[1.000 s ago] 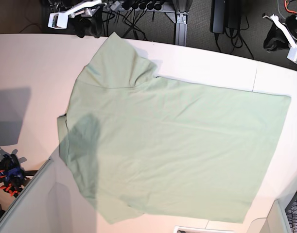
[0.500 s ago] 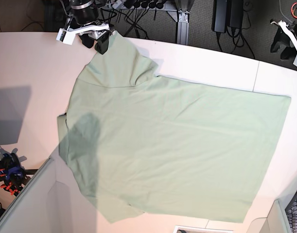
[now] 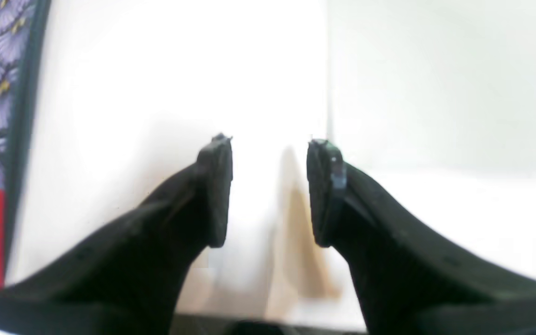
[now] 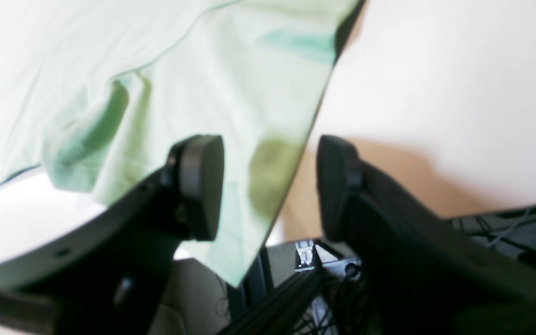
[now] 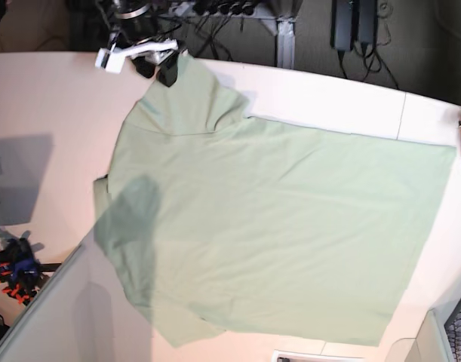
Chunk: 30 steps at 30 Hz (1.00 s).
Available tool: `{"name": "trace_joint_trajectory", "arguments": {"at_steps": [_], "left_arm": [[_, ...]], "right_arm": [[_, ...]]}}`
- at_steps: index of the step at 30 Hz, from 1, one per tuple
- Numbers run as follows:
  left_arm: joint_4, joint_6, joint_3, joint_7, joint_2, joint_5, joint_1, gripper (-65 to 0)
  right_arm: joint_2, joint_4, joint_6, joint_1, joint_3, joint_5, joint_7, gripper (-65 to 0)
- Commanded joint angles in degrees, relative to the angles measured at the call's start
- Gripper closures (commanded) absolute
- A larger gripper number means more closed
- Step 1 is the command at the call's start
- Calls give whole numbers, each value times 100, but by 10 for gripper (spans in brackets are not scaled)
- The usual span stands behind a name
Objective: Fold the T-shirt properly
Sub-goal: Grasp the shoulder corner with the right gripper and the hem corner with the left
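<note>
The T-shirt [image 5: 275, 226] lies spread flat and pale mint-green across the table [image 5: 41, 98], one sleeve reaching up toward my right gripper [image 4: 268, 186]. That gripper's jaws stand wide, the sleeve's edge between them, nothing pinched. My left gripper [image 3: 270, 190] also gapes over bare table, with the cloth's corner just beyond its right jaw.

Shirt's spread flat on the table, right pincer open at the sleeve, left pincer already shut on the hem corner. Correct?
Not quite: the left pincer isn't shut on anything. The left wrist view shows its jaws apart over bare table, with no cloth between them. The rest holds: the T-shirt lies spread on the table in the base view, and the right pincer is open at the sleeve edge.
</note>
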Motion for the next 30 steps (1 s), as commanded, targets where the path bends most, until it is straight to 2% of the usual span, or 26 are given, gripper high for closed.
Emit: {"name": "trace_joint_trajectory", "arguments": {"at_steps": [1, 4, 8, 13, 19, 22, 23, 24, 27, 28, 30], "left_arm": [[-129, -57, -31, -9, -96, -186, -157, -293], [-575, -485, -31, 315, -68, -756, -428, -293], [-627, -717, -22, 428, 94, -1143, -437, -293], [-627, -737, 321, 428, 356, -1062, -433, -293], [-625, -743, 800, 415, 479, -852, -437, -292], [-625, -743, 903, 160, 487, -603, -433, -280], [-625, -743, 903, 79, 485, -516, -433, -258], [-625, -743, 903, 35, 483, -452, -433, -213], [-625, -743, 903, -33, 483, -264, -424, -57], [-625, -767, 903, -94, 483, -173, -424, -23], [-625, -861, 901, -177, 483, -15, -424, -4]], "right_arm": [[13, 33, -20, -39, 0, -22, -122, -325], [13, 33, -20, -39, 0, -24, -122, -325], [11, 33, -20, -39, 0, -24, -122, -325], [11, 33, -20, -39, 0, -26, -122, -325], [-15, 33, -20, -55, 0, -26, -122, -325], [-17, 33, -20, -55, 0, -24, -122, -322], [-17, 33, -20, -50, 0, -26, -116, -313], [-17, 33, -20, -50, 0, -26, -96, -272], [-17, 33, -20, -39, 0, -44, -70, -79], [-17, 33, -20, -31, 0, -70, -55, -25], [-17, 33, -15, -4, 0, -168, 9, 0]]}}
